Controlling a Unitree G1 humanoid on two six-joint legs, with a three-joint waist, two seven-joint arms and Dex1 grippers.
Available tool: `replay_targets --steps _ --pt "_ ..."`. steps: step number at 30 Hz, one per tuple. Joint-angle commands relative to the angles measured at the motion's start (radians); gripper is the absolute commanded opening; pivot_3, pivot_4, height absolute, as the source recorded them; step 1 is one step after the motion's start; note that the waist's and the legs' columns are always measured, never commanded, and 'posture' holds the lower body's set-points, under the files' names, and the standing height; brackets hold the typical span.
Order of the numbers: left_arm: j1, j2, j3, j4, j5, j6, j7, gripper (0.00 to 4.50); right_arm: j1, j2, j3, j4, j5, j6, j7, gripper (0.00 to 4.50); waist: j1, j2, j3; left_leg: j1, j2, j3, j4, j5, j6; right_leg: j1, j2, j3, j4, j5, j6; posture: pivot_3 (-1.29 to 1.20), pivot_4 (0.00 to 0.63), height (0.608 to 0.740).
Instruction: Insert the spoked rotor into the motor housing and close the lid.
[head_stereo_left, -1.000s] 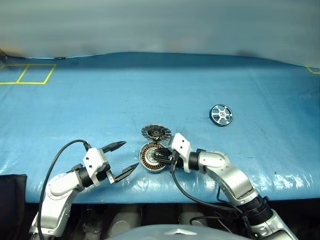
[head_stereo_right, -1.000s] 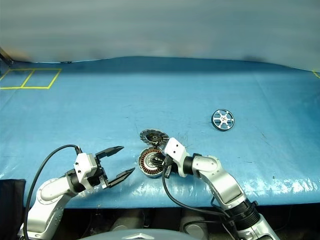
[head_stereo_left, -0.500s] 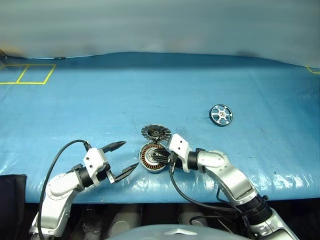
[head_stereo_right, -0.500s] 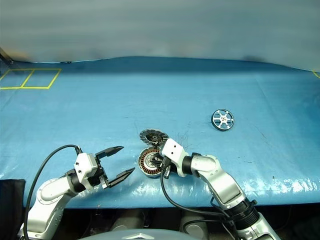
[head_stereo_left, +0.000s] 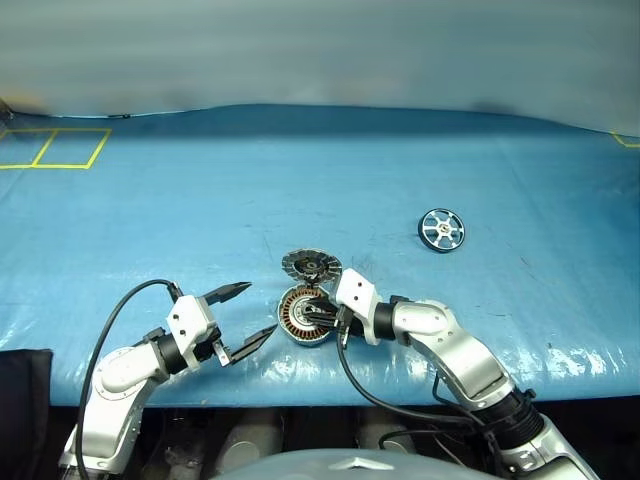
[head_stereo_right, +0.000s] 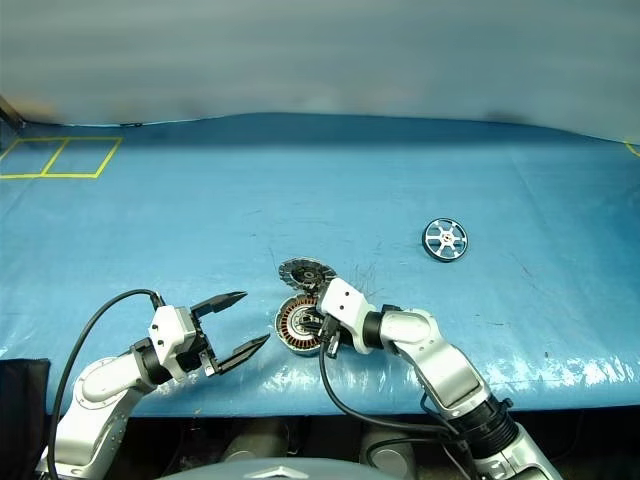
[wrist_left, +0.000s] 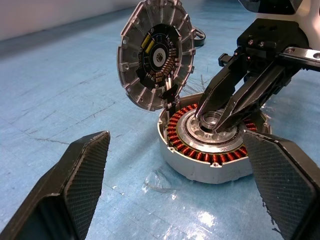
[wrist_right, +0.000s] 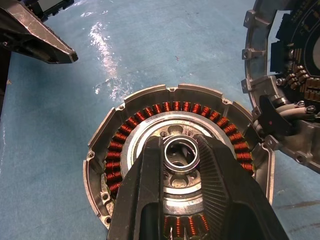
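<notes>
Right wrist view has the right gripper (wrist_right: 182, 155) pinched on the little ring at the centre of the motor housing (wrist_left: 212, 142), its lid (wrist_left: 156, 52) flipped up off the rim, while the left gripper (head_stereo_left: 245, 312) hangs wide open just beside it and the spoked rotor (head_stereo_left: 442, 229) sits well apart on the blue tarp (head_stereo_left: 300, 180).

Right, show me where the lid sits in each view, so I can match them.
Left eye: lid near centre, just behind the housing.
Right eye: lid just behind the housing.
Left wrist: lid swung open above the housing's rim.
Right wrist: lid at the frame's edge.
Shared landmark: the housing's copper windings.
</notes>
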Motion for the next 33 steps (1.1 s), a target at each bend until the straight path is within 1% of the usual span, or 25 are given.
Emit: replay_targets --steps 1,33 --pt "0.001 0.0 0.004 -0.002 0.0 -0.016 0.001 4.5 -0.006 0.001 0.009 -0.031 -0.004 -0.007 0.004 0.66 0.0 0.0 0.0 0.0 0.0 0.0 0.0 0.0 0.0 0.0 0.0 0.0 0.0 0.0 0.0 0.0 0.15 0.74" --pt "0.007 -0.002 0.004 0.016 0.013 -0.025 0.004 4.5 -0.004 0.027 -0.006 -0.023 0.011 0.003 0.011 0.66 0.0 0.0 0.0 0.0 0.001 0.0 0.0 0.0 -0.001 0.0 0.001 0.0 0.0 0.0 0.0 0.0 0.15 0.74"
